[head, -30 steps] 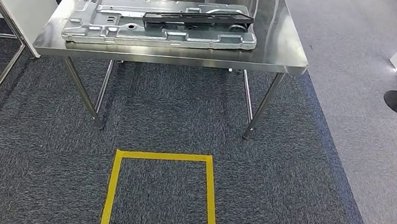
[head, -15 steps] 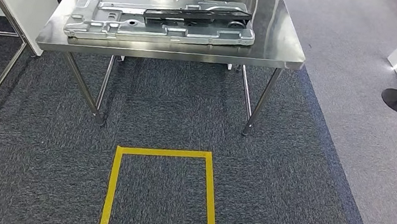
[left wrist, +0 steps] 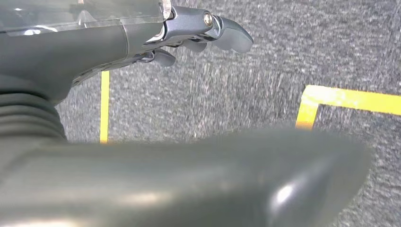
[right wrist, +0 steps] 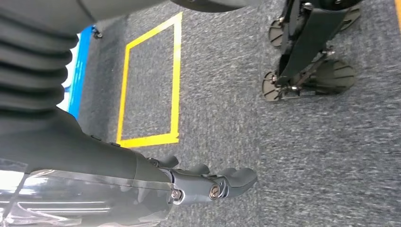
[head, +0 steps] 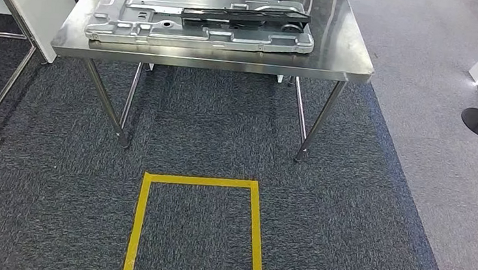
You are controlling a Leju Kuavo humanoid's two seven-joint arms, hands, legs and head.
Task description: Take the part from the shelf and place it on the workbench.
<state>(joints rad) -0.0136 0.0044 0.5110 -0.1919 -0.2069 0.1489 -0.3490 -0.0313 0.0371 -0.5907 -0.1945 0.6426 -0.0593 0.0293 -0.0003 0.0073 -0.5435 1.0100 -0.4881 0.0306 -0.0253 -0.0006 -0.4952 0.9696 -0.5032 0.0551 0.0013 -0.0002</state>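
**Ana:** Grey carpet (head: 364,212) runs everywhere under the robot, with a yellow taped rectangle (head: 196,233) just ahead of it. Where are the hands?

**Ben:** Both hang low over that carpet. The left hand (left wrist: 189,35) holds nothing; its fingers are loosely curved, slightly apart, with bare floor behind them. The right hand (right wrist: 208,182) is the same: nothing in it, fingers lightly bent, hovering over carpet near another taped outline.

**Ana:** And the part?

**Ben:** A black elongated part (head: 244,14) lies on a large silver stamped panel (head: 201,30), which rests on the steel table (head: 341,65). Taking the taped rectangle as landmark, the table stands beyond its far edge, straight ahead, and the part sits toward the table's front.

**Ana:** Which way does it run?

**Ben:** Its long axis lies crosswise, roughly parallel to the rectangle's far edge and the table's front rim, reaching a little further toward the robot's right.

**Ana:** So which hand is nearer?

**Ben:** Neither, I'd judge. Both are well apart from it, down at the robot's sides. I can't tell whether this table is the shelf or the workbench. If the part is to be fetched from here, the robot probably has to step forward across the rectangle first, and such a long piece lying crosswise may suit both hands.
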